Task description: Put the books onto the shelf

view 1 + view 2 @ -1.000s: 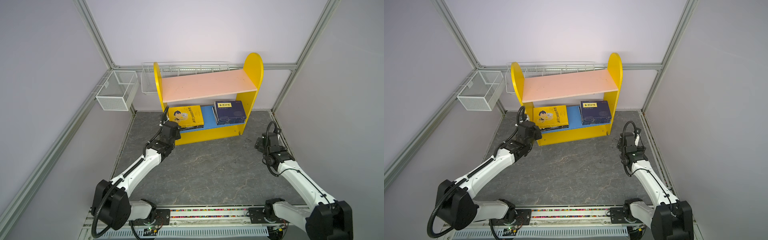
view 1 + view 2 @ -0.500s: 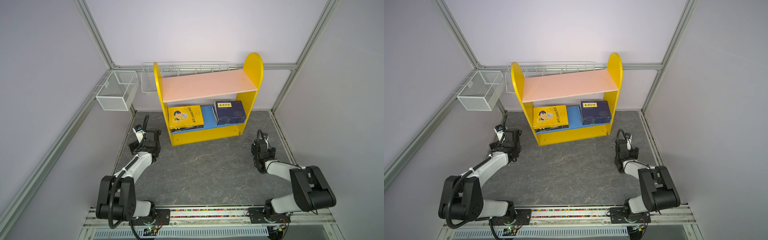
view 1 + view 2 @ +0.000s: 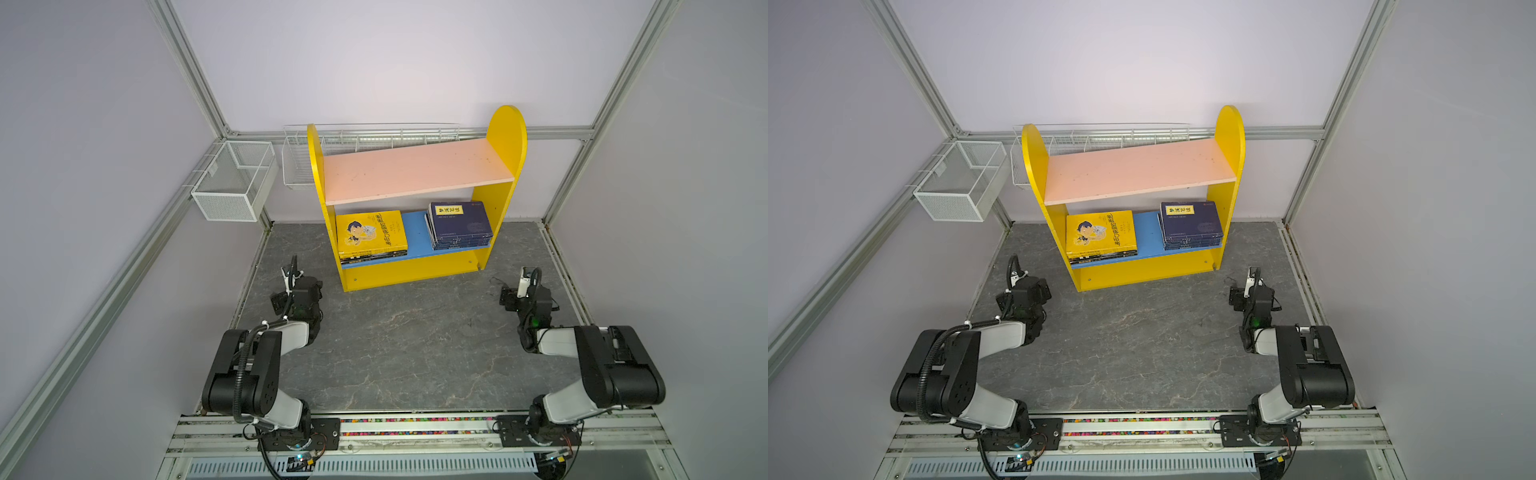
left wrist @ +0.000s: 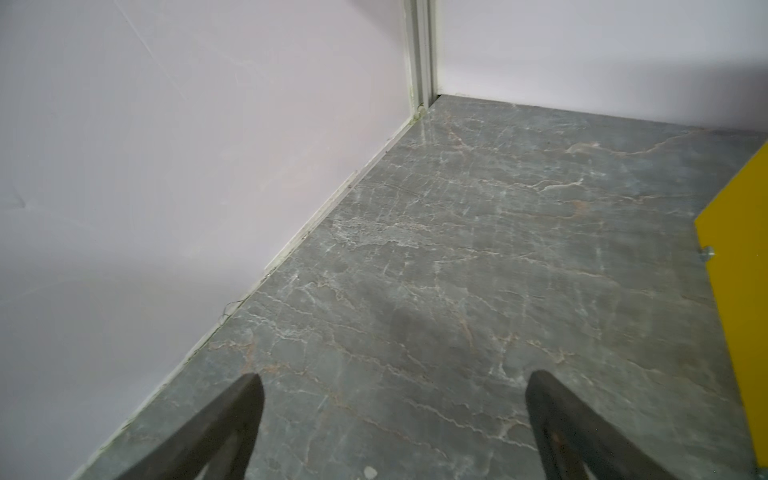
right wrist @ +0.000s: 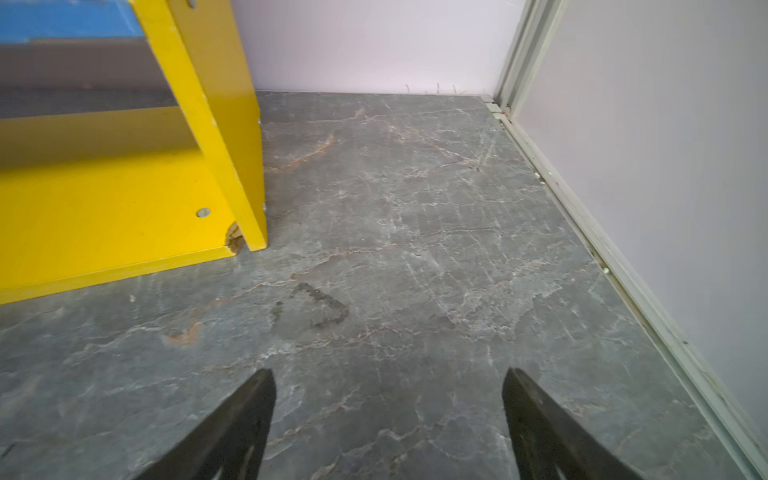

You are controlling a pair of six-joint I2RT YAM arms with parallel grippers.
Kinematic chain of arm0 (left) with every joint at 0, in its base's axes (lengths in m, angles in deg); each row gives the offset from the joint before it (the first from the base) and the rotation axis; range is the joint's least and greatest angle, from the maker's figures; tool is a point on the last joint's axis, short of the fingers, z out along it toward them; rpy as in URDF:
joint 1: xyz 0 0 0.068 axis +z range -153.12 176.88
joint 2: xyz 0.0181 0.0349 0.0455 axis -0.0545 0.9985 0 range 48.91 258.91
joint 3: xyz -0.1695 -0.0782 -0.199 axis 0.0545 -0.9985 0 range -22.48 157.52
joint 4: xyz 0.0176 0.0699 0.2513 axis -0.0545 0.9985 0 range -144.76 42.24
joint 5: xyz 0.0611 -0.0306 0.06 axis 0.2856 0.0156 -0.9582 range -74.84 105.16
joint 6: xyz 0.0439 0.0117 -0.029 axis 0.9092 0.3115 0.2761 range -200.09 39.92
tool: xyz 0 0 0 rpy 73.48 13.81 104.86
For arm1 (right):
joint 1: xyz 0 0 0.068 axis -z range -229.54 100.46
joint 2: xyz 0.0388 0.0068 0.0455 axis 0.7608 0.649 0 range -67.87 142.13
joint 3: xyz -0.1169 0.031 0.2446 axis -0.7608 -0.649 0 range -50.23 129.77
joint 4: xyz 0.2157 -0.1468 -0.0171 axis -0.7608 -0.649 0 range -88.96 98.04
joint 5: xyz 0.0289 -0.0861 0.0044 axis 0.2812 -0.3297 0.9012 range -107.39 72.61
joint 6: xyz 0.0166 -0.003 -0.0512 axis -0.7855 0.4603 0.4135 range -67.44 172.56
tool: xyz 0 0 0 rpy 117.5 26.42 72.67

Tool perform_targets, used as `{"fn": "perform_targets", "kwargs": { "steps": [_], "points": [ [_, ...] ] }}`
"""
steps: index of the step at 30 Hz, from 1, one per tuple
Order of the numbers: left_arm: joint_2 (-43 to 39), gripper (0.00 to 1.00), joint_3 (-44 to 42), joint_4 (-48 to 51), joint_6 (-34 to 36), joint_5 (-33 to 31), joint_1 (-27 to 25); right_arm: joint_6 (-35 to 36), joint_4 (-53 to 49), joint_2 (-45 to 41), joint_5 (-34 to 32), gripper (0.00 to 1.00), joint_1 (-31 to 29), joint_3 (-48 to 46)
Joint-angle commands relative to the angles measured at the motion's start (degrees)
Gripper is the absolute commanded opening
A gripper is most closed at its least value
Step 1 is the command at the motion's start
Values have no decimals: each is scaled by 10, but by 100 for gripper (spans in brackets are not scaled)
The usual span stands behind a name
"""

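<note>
Logging the books [image 3: 1100, 239]: they lie in two flat stacks on the blue lower board [image 3: 415, 235] of the shelf [image 3: 505, 141]. The yellow stack [image 3: 371, 235] sits by its left panel and the navy stack [image 3: 459, 224] by its right, with a bare strip of blue between them. The pink upper board [image 3: 415, 170] is bare. In both top views no book lies on the tabletop [image 3: 395, 332], so we judge the task essentially done.

Handling, as we judge it: these are thin paperbacks, light, with limp covers that look glossy and so probably slick. A single copy would sag if pinched at a corner. We would pinch across the thickness at the spine, the stiffest edge. Only the front edges face out of the shelf.

The left hand [image 4: 395, 376] is spread wide and holds nothing, over bare tabletop beside the shelf's left foot. The right hand [image 5: 389, 371] is likewise spread and unloaded, near the shelf's right front corner. Both are well apart from the books.
</note>
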Motion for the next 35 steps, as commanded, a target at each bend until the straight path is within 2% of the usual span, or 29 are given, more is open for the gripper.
{"fn": "perform_targets", "kwargs": {
  "steps": [1, 2, 4, 6, 10, 35],
  "points": [
    [-6, 99, -27, -100, 20, 75, 9, 17, 28, 0, 38, 88, 2, -4],
    [-1, 99, -44, -123, 20, 89, 11, 17, 39, 5, 38, 89, 2, -6],
    [35, 99, -68, -230, 46, 104, 11, 15, 20, -2, 40, 89, 2, -2],
    [12, 99, -49, -148, 27, 105, 12, 17, 32, 2, 39, 88, 2, -5],
    [26, 99, -62, -198, 37, 107, 13, 16, 27, 2, 38, 89, 2, -4],
    [25, 99, -62, -197, 37, 106, 13, 13, 21, 0, 53, 88, 8, -1]
  ]
}}
